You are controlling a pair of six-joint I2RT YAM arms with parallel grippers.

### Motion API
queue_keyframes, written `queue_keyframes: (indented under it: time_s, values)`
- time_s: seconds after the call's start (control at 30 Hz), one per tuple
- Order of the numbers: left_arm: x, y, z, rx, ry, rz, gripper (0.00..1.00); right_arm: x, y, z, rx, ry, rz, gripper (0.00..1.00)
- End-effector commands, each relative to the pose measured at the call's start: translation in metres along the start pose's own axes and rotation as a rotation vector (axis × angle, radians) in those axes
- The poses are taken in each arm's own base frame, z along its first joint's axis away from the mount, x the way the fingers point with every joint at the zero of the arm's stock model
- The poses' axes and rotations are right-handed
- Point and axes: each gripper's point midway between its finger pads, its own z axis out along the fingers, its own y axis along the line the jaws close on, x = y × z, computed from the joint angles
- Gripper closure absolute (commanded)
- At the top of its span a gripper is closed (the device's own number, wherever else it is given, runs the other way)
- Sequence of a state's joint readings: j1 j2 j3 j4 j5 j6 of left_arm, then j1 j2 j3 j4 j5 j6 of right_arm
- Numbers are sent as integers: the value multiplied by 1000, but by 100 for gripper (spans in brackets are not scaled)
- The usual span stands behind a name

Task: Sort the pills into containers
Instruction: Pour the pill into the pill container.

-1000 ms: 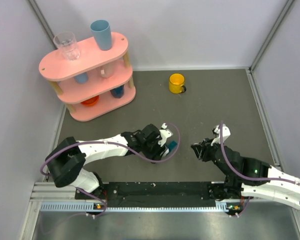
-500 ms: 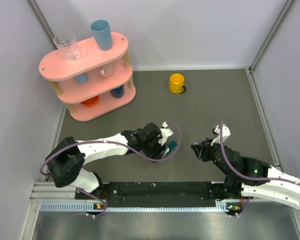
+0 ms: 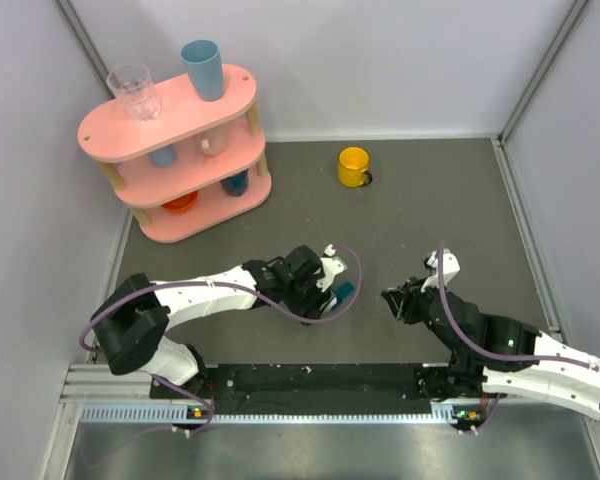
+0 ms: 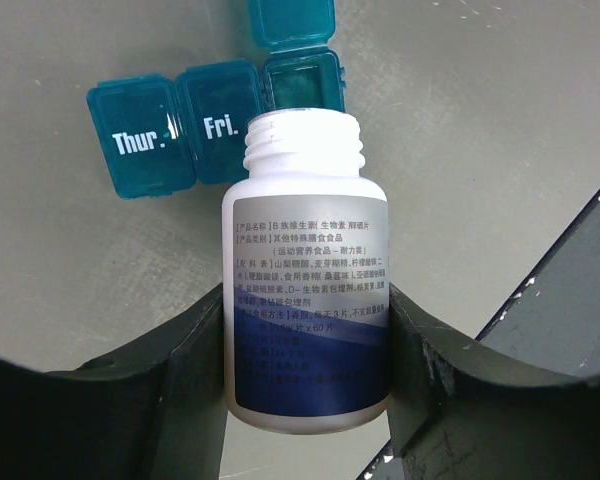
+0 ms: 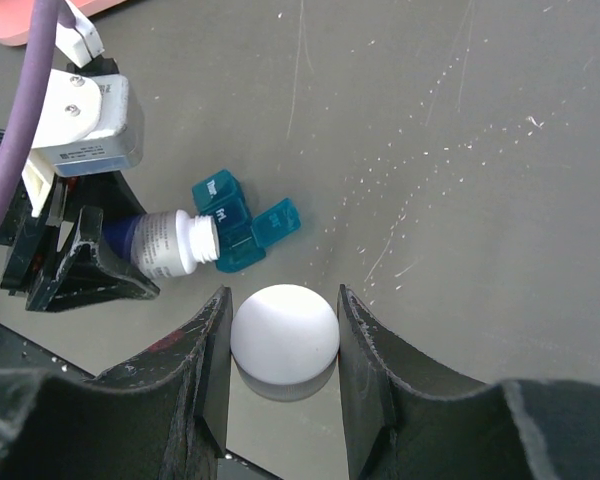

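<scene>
The containers are one teal pill box (image 4: 216,120) lying on the grey table, with lids marked "Thur." and "Fri." shut and the end compartment (image 4: 302,82) open, its lid flipped back. My left gripper (image 4: 305,340) is shut on a white uncapped bottle (image 4: 305,250) with a blue label. The bottle lies tilted, and its mouth sits right at the open compartment. In the right wrist view the bottle (image 5: 165,246) and the pill box (image 5: 238,228) show just ahead. My right gripper (image 5: 284,335) is shut on the round white cap (image 5: 284,325). The pills do not show.
A yellow mug (image 3: 354,166) stands at the back middle of the table. A pink three-tier shelf (image 3: 175,150) with cups and glasses fills the back left. Walls close in the left and right sides.
</scene>
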State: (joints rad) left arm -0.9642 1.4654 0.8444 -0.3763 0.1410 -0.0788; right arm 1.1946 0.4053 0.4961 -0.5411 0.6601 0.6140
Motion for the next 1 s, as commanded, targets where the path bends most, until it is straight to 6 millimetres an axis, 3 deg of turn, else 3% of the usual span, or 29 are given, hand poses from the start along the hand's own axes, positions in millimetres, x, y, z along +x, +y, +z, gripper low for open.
queue_keyframes:
  time_s: [0.0, 0.97]
  values:
    - [-22, -4, -8, 9, -57, 25, 100, -4, 1, 0, -8, -19, 29, 100]
    - [-21, -2, -7, -9, -10, 35, 100, 0, -1, 0, -11, -20, 42, 100]
